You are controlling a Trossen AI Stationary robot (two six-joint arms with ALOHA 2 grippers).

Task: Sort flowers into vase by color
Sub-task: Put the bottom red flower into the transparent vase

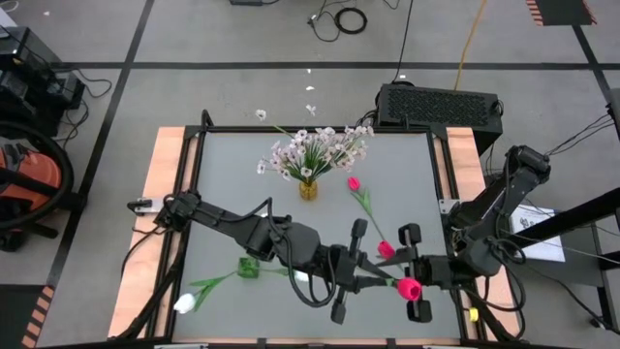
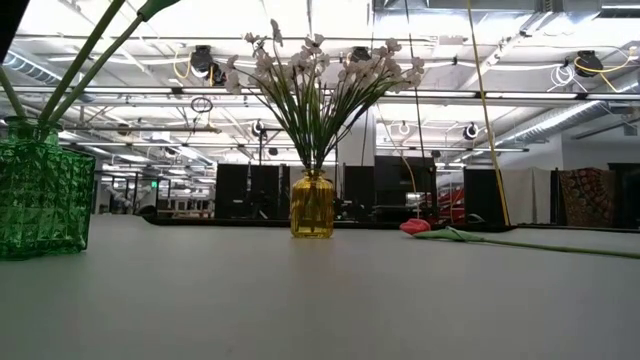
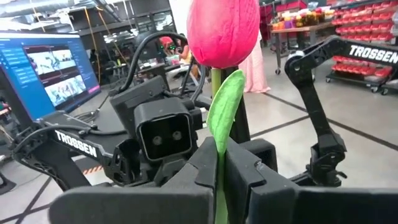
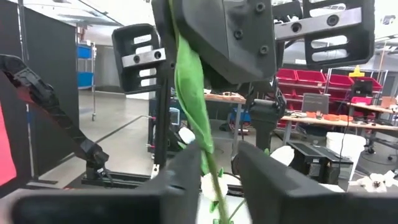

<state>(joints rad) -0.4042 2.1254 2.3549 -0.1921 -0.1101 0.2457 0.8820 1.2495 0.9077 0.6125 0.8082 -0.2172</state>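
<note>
Near the surface's front edge, left end effector [image 1: 373, 281] is clamped on the tulip [image 1: 409, 288] stem; right end effector [image 1: 418, 267] straddles it, fingers apart. Light, floppy: grip mid-stem.

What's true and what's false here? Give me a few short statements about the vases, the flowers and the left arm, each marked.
1. The yellow vase holds the pale blossom sprays. True.
2. The green vase is empty. False: the white tulip has its stem in it.
3. The left gripper has its fingers shut on the stem of a pink tulip. True.
4. Every pink tulip is already in a vase. False: two lie on the table, one near the yellow vase and one closer to the grippers.
</note>
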